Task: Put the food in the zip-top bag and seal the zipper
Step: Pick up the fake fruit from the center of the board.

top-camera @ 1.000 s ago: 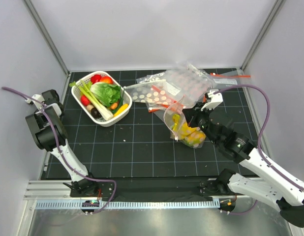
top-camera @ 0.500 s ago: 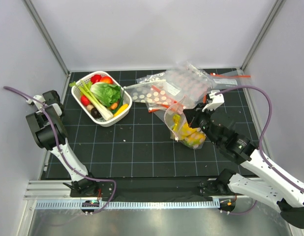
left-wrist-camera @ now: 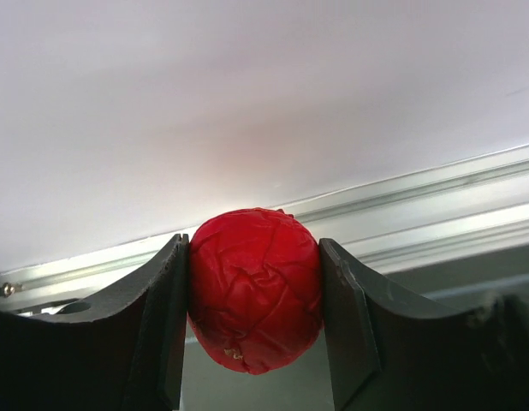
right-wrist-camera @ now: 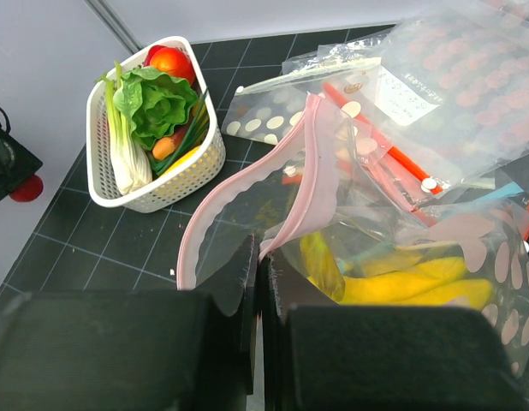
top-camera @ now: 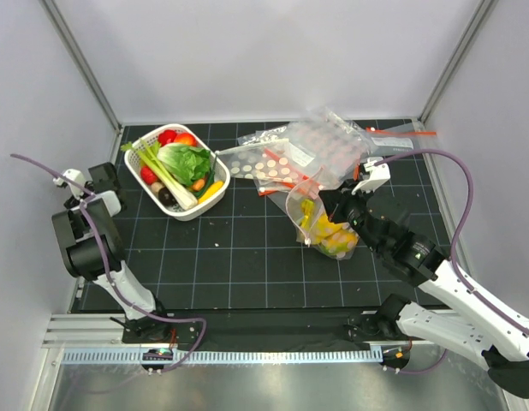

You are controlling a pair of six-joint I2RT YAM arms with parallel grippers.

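Observation:
My left gripper (left-wrist-camera: 254,250) is shut on a red fruit (left-wrist-camera: 254,300), held at the far left of the mat (top-camera: 104,175). The fruit also shows in the right wrist view (right-wrist-camera: 26,187). My right gripper (right-wrist-camera: 261,261) is shut on the pale mouth edge, the zipper (right-wrist-camera: 309,171), of the clear dotted zip-top bag (top-camera: 320,214). It holds the mouth open and raised. The yellow banana bunch (right-wrist-camera: 419,287) and other yellow pieces lie inside the bag (top-camera: 331,235).
A white basket (top-camera: 202,206) with lettuce, leek, tomatoes and other toy produce stands at the back left; it shows in the right wrist view too (right-wrist-camera: 175,175). A pile of other clear bags with red strips (top-camera: 320,141) lies behind the open bag.
My left arm has shifted a little to the right and nearer with the red fruit. The right arm and the bag have not moved.

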